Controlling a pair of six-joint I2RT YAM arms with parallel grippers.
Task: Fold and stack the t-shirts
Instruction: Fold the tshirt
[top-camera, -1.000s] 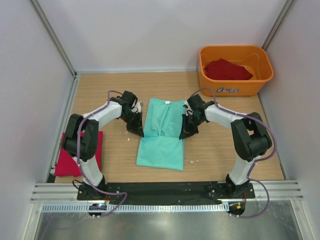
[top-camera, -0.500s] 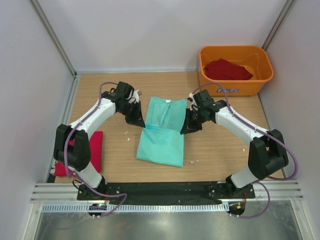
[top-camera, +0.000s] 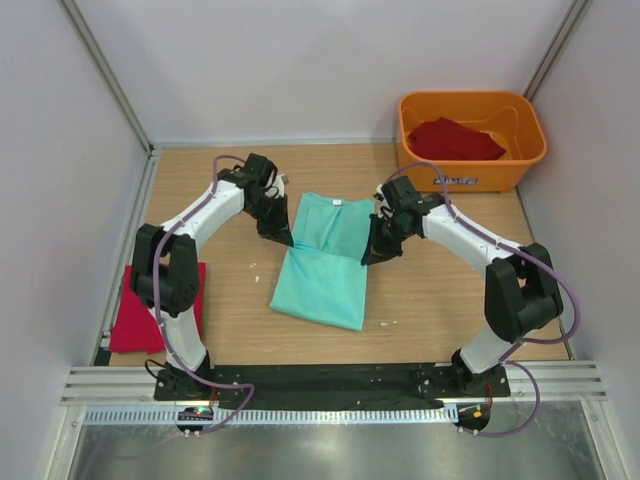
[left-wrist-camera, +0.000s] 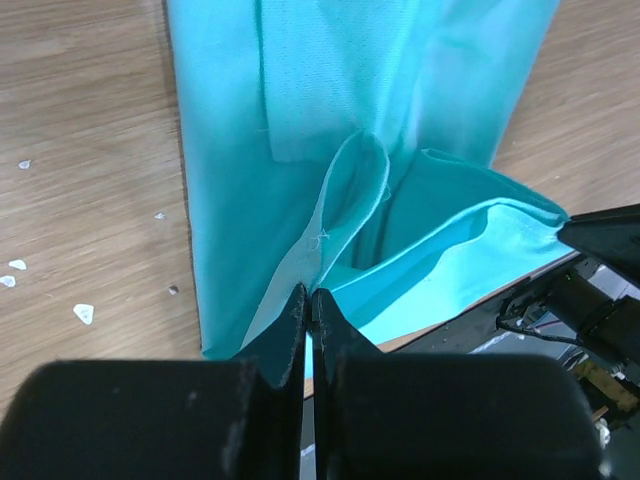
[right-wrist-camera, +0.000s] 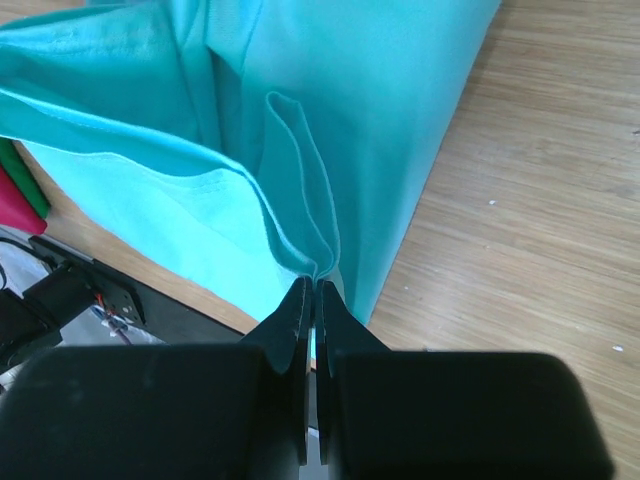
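A mint-green t-shirt lies lengthwise in the middle of the table, its neck at the far end, its sides folded in. My left gripper is shut on the shirt's left edge, the cloth pinched at the fingertips. My right gripper is shut on the right edge, a fold of cloth caught between its tips. Both hold the middle of the shirt lifted off the table. A folded deep red t-shirt lies at the near left. Another red t-shirt sits in the orange tub.
The orange plastic tub stands at the far right corner. White walls close the table on three sides. A black base rail runs along the near edge. Small white specks dot the wood left of the shirt.
Both grippers have carried the shirt's pinched edges toward the far end. The near half of the shirt has slid after them and skewed slightly.
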